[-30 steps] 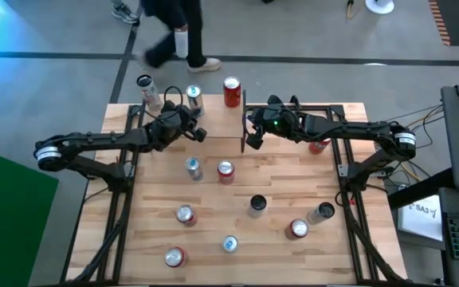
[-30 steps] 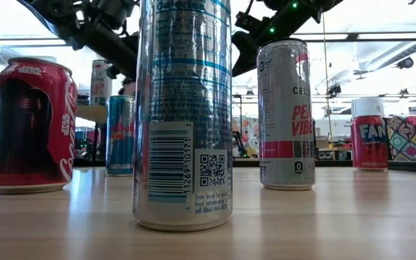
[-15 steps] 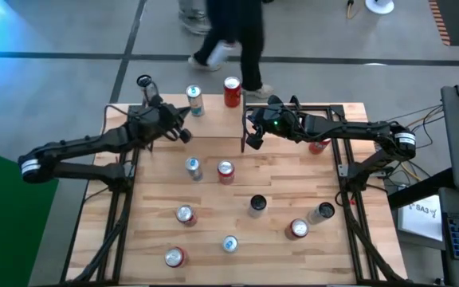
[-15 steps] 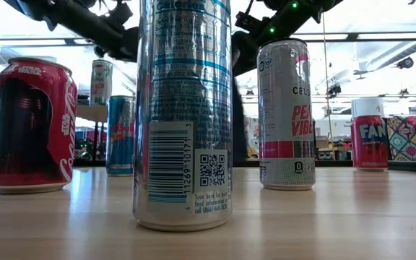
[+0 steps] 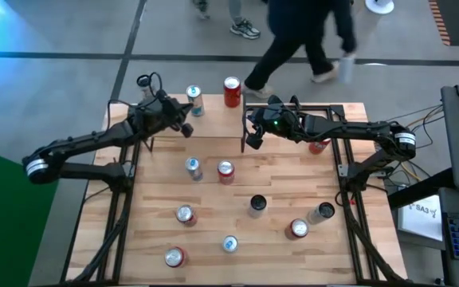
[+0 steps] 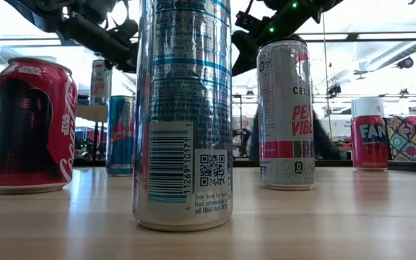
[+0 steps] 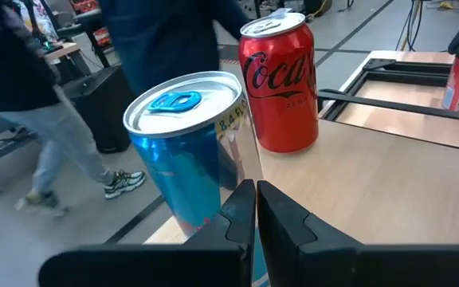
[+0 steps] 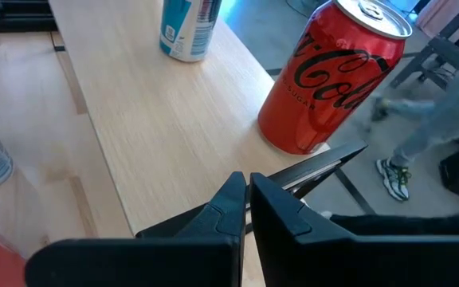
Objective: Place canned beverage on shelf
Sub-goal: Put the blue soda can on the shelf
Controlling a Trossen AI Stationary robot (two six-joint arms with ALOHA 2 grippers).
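Note:
The shelf (image 5: 213,112) is a light wooden board on black uprights at the table's far edge. On it stand a blue-and-silver can (image 5: 194,100) (image 7: 186,151), a red cola can (image 5: 231,92) (image 7: 281,84) (image 8: 333,80) and a third can (image 5: 143,84) at its left end. My left gripper (image 5: 185,127) (image 7: 255,209) is shut and empty, level, just short of the blue can's near side. My right gripper (image 5: 253,140) (image 8: 248,191) is shut and empty, hanging by the shelf's right end, close to the red can.
Several cans stand spread over the tabletop (image 5: 158,191), among them a silver one (image 5: 194,167), a red one (image 5: 225,170) and a dark one (image 5: 257,205). Another red can (image 5: 319,146) stands under my right arm. A person (image 5: 301,32) walks past beyond the far edge.
My left gripper has drawn back from the shelf's middle toward the table's far left corner, risen a little and rolled at the wrist, staying shut. The cans on the shelf have kept their places. A person has walked rightward behind the table.

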